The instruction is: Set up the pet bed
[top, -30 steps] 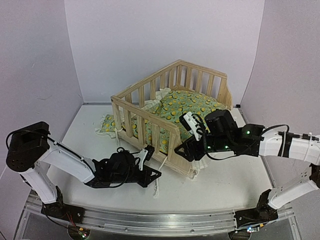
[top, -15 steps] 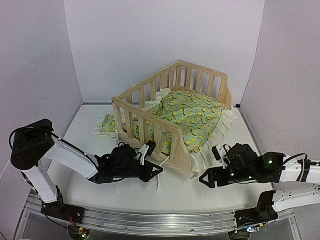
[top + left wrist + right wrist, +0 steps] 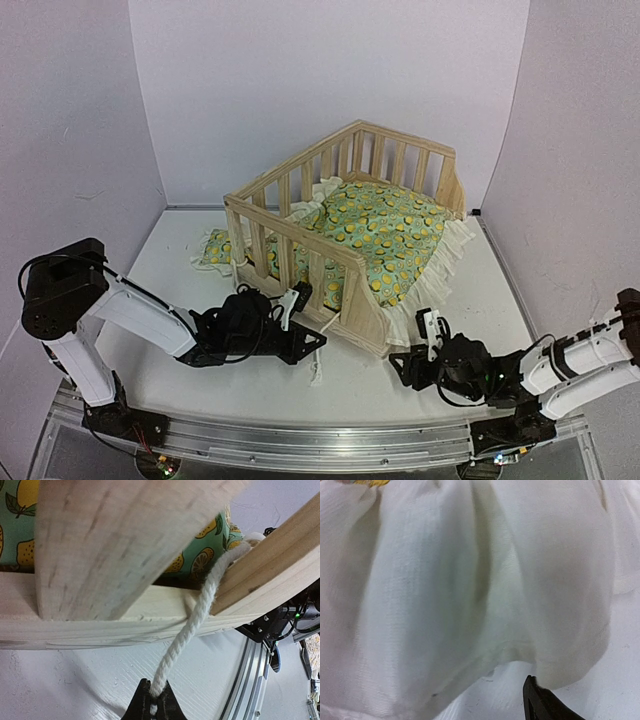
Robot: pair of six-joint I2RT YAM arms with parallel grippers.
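The pet bed's pine frame stands mid-table with its slatted sides up. Its green-yellow cushion lies inside, and the cream ruffle spills over the low right side. The small matching pillow lies outside the frame on the left. My left gripper is low at the frame's front corner, shut on a white rope that runs up over the frame's bottom rail, between the slats. My right gripper is down on the table by the ruffle; one fingertip shows, off to the side, with nothing in the jaws.
A loose end of rope trails on the table in front of the frame. An aluminium rail runs along the near edge. Walls close in at the back and on both sides.
My right arm has swung off the bed's low side and dropped to the table at the front right, beside the ruffle. The left gripper stays shut on the rope.
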